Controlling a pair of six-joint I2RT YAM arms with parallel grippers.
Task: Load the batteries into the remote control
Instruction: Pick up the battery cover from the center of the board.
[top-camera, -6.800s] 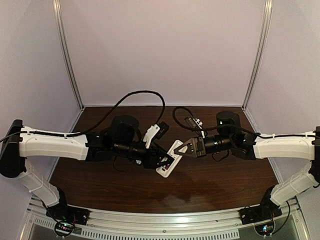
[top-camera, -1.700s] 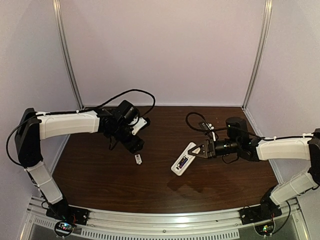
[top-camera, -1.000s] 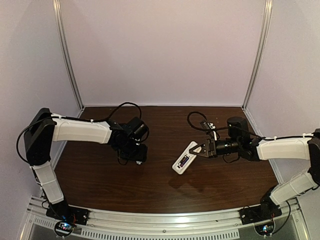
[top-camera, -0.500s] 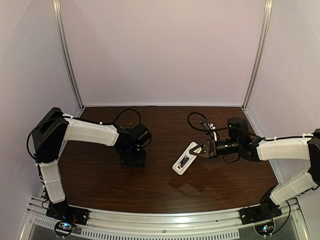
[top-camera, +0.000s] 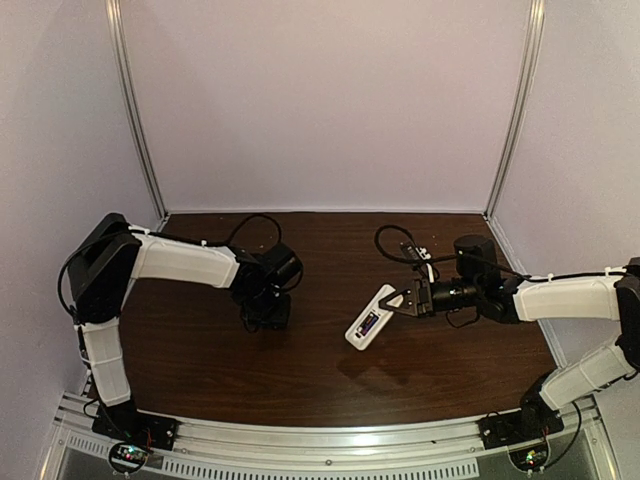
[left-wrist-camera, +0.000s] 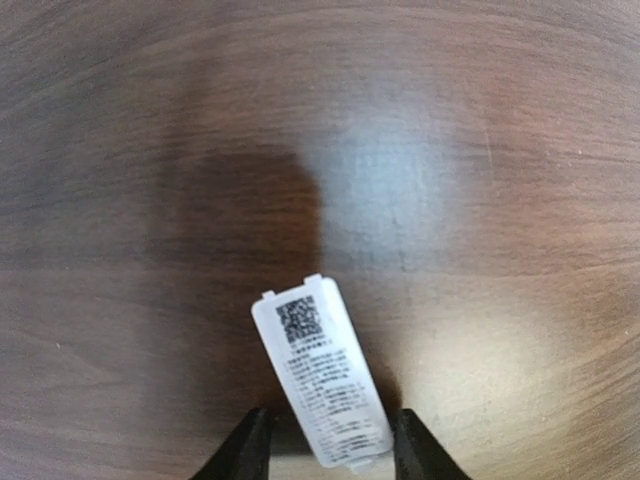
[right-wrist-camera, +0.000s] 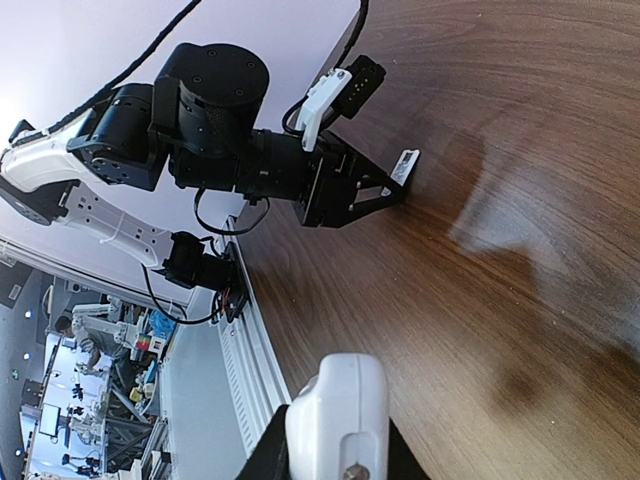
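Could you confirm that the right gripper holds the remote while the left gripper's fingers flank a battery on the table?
Not quite: the left wrist view shows that the thing between the fingers of the left gripper is a flat white cover with a printed label, not a battery. The right gripper does hold the remote.

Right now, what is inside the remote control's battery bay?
Dark bluish batteries lie in the bay of the remote control; how many is too small to tell. The right fingers cover its far end.
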